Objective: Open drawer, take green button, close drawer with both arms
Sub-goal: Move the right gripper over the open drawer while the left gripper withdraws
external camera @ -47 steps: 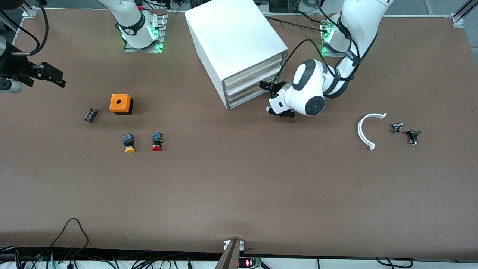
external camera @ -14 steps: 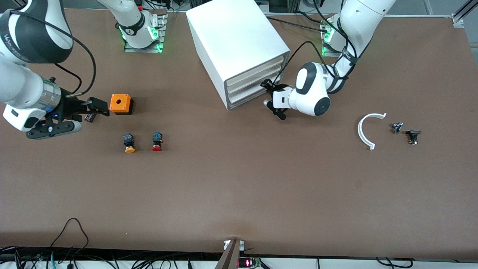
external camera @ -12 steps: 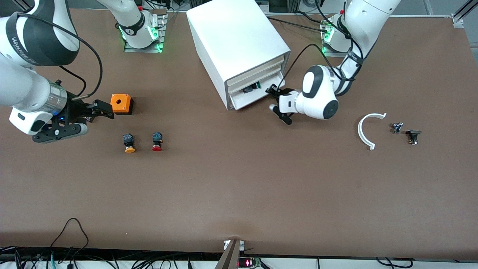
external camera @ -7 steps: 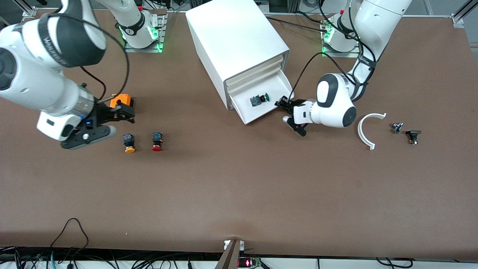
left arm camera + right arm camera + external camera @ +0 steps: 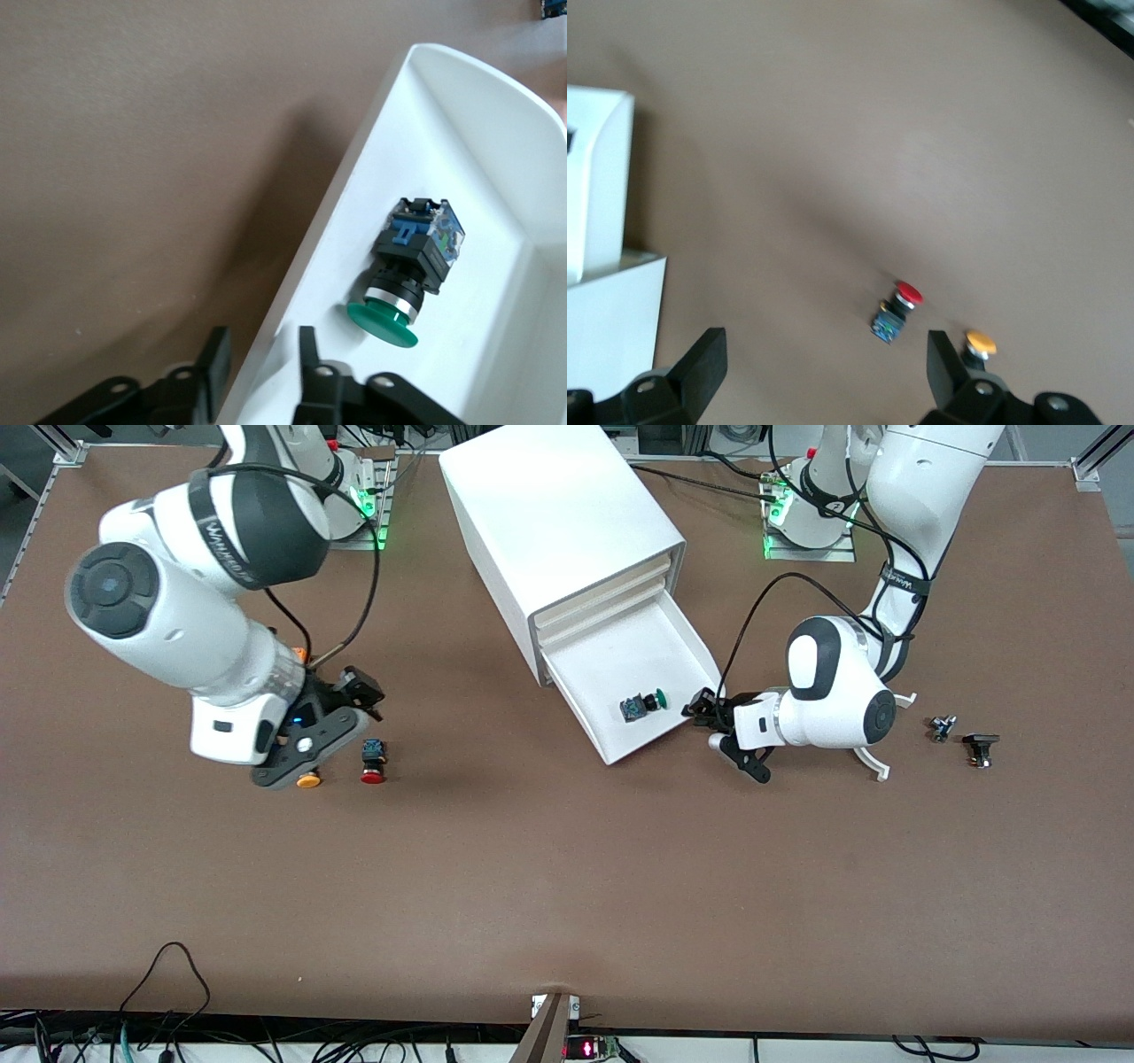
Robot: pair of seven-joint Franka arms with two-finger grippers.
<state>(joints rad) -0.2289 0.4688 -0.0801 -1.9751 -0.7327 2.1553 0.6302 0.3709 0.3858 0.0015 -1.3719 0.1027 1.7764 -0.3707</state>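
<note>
The drawer (image 5: 638, 646), lowest in the white cabinet (image 5: 558, 505), stands pulled far out. The green-capped button (image 5: 644, 705) lies on its side in the drawer, close to the front wall. It also shows in the left wrist view (image 5: 412, 266). My left gripper (image 5: 706, 707) sits at the front corner of the drawer toward the left arm's end. Its fingers straddle the front wall (image 5: 354, 204), slightly apart, with a gap at the inner finger (image 5: 307, 354). My right gripper (image 5: 353, 707) hangs wide open and empty above the red-capped button (image 5: 372, 766).
A yellow-capped button (image 5: 307, 780) lies beside the red one; both show in the right wrist view, red (image 5: 897, 310) and yellow (image 5: 976, 345). An orange box (image 5: 301, 655) is mostly hidden under the right arm. A white arc (image 5: 873, 766) and two small parts (image 5: 941, 728) (image 5: 980, 748) lie beside the left arm.
The left gripper has pulled the drawer out toward the front camera, baring the green button, and its fingers have loosened. The right arm has swung in from the table's end over the orange box.
</note>
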